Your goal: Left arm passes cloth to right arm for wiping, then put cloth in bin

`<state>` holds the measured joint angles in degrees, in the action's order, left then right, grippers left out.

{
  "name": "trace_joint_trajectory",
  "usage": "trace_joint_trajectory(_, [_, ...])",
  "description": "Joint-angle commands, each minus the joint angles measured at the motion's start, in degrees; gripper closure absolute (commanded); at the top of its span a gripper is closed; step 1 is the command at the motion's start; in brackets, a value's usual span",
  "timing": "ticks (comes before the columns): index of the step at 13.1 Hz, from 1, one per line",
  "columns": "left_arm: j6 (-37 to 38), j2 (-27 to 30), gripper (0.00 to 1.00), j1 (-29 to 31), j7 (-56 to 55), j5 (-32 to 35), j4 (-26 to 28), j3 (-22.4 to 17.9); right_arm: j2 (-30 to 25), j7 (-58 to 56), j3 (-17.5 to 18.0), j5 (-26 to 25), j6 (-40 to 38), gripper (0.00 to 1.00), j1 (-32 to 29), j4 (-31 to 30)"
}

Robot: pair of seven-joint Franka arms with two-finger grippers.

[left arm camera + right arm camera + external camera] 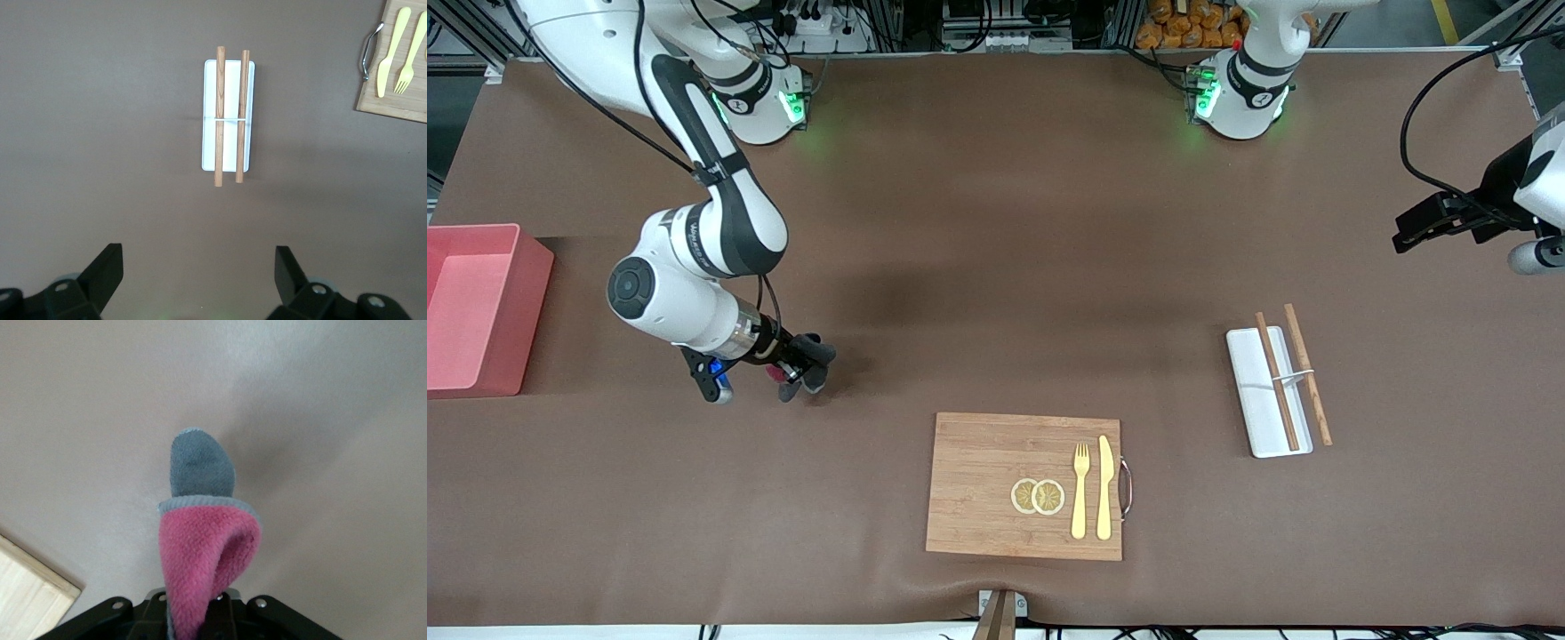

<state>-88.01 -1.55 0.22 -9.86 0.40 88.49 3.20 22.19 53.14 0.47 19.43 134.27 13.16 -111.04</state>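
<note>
Front view: right gripper (799, 363) is clamped on the cloth (811, 356), low over the brown table (978, 267), between the bin (480, 307) and the cutting board (996, 480). Cloth looks like a dark grey wad with a bit of pink showing. The right arm (703, 240) reaches in from its base at the top; blue light at its wrist. Bin is pink, straight-walled, at the right arm's end of the table. Left gripper (1414, 233) hangs over the left arm's end of the table, waiting, well apart from the white tray (1249, 391). Two wooden sticks (1294, 378) lie on and beside the tray. Yellow fork (1080, 489), yellow knife (1105, 487) and two lemon slices (1038, 496) sit on the board. No readable writing.

Left wrist view: left gripper's fingers (107, 273) spread wide, nothing between them; tray and sticks on the table below.

Right wrist view: cloth is fleecy, pink one face, grey-blue the other, grey-blue edge trim, folded and pinched at the gripper base. Board corner visible.
</note>
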Motion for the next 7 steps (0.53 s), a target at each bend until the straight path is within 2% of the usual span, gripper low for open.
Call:
trace_joint_trajectory(1, [-0.59, 1.20, 0.00, 0.04, 1.24, -0.84, 1.51, -0.30, -3.89, -6.61, -2.57, -1.48, -6.27, 1.00, -3.03, 0.82])
trace_joint_trajectory(3, [-0.59, 1.46, 0.00, 0.04, 1.24, -0.84, 1.33, -0.21, -5.31, -18.80, -3.90, -2.73, -16.88, 1.00, -8.90, 5.28])
trace_joint_trajectory(5, [-0.59, 1.72, 0.00, 0.04, 1.24, -0.84, 1.16, -0.04, -4.96, -31.80, -4.08, -2.82, -23.15, 1.00, -16.37, 9.95])
trace_joint_trajectory(7, [-0.67, 1.72, 0.00, 0.13, 1.24, -0.84, 1.16, 0.05, -4.35, -43.78, -4.08, -8.32, -26.14, 1.00, -22.01, 14.34])
